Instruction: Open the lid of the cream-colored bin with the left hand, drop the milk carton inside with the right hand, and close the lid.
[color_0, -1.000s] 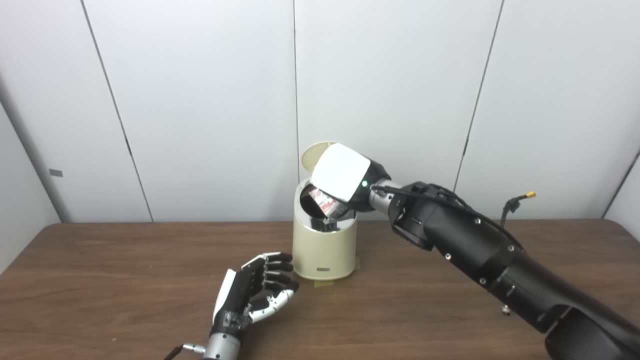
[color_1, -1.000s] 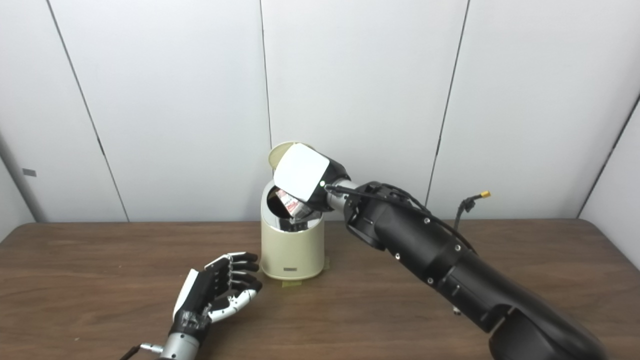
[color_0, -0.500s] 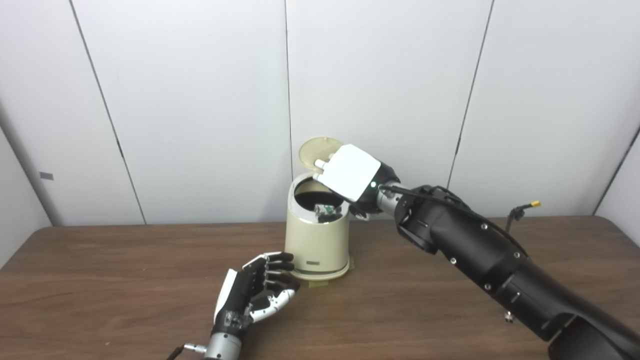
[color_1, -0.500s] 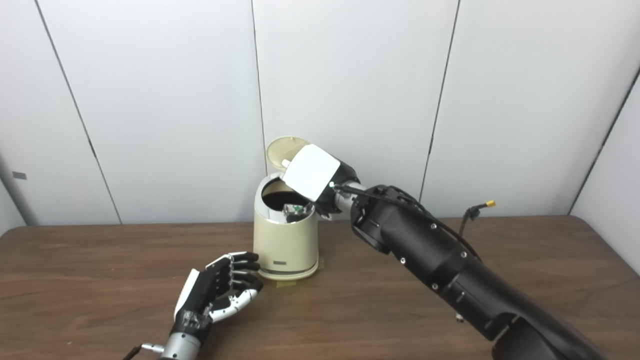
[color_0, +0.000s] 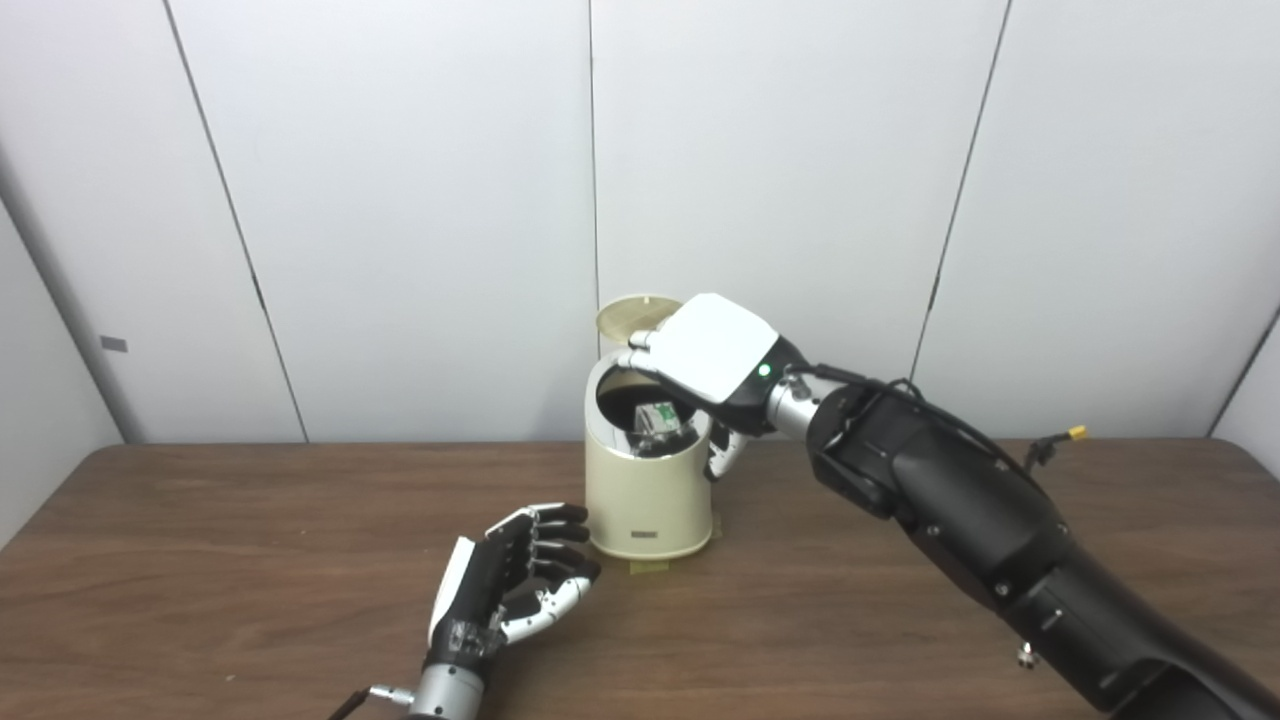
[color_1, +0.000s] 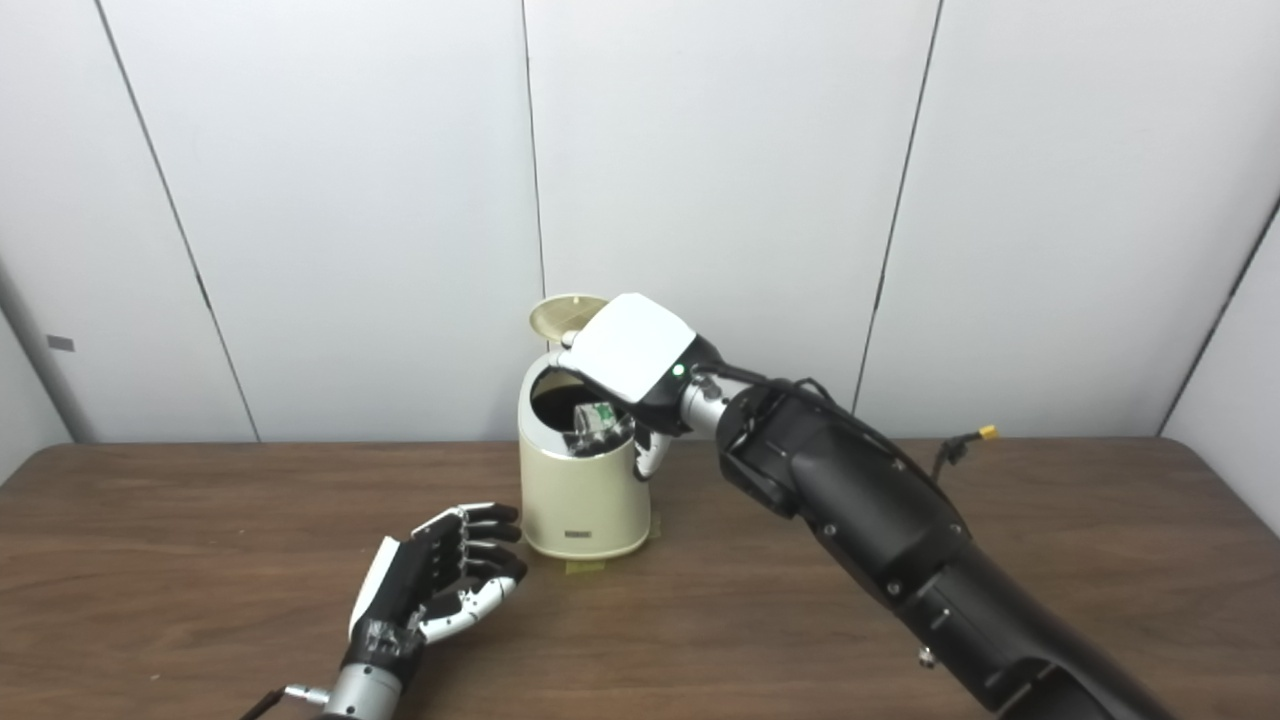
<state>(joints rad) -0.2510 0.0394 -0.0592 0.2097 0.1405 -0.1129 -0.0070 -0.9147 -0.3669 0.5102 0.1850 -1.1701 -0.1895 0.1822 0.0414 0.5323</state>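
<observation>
One second on: carton (color_0: 657, 417) released and now down inside open bin (color_0: 648, 500), right hand (color_0: 712, 350) empty and spread above rim, left hand (color_0: 520, 580) loosely open beside base, leaving only lid (color_0: 627, 314) to close.

Looks like a lab or test room, not anyone's home. Plain white wall panels (color_0: 400, 200) with dark seams fill everything from 9 to 3 o'clock, and there's a wood-grain table (color_0: 200, 560) with a cream bin on it pushed up against them. A black robot arm (color_0: 980, 510) reaches in from 4 o'clock.
</observation>
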